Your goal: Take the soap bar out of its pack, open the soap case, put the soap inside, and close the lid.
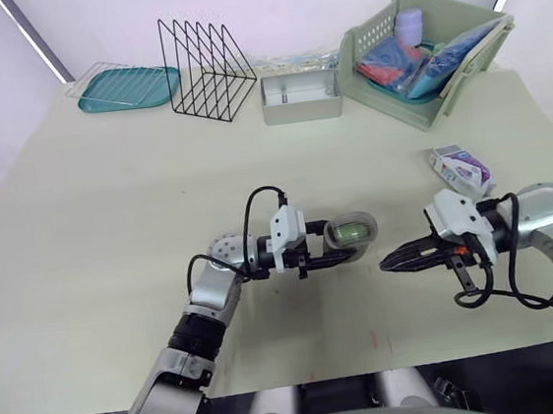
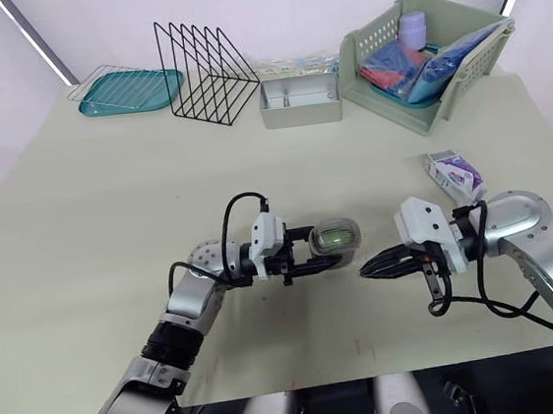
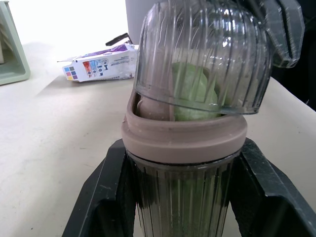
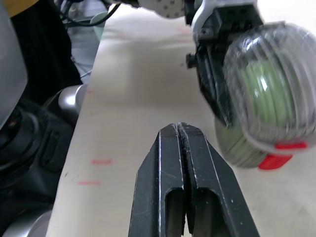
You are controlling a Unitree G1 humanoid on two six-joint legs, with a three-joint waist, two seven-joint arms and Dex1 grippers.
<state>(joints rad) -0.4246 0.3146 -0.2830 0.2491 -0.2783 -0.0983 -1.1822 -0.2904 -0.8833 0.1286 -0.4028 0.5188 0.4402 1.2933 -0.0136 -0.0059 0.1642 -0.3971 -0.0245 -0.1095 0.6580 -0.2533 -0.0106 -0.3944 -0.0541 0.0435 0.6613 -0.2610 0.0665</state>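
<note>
Left wrist view: the left gripper (image 1: 332,249) pinches the soap case (image 3: 185,148) by its base, green soap (image 3: 192,91) inside, and the lid (image 3: 207,54) looks tilted, not seated. The right gripper (image 1: 389,260), fingers pressed together, hovers at the case's three o'clock. An off-centre push could skew the lid or twist the case loose. The pack (image 1: 461,170) lies at one o'clock.

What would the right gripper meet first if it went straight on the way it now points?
Probably the soap case held in the left gripper, or that gripper's fingers beside it; depth is unclear.
</note>
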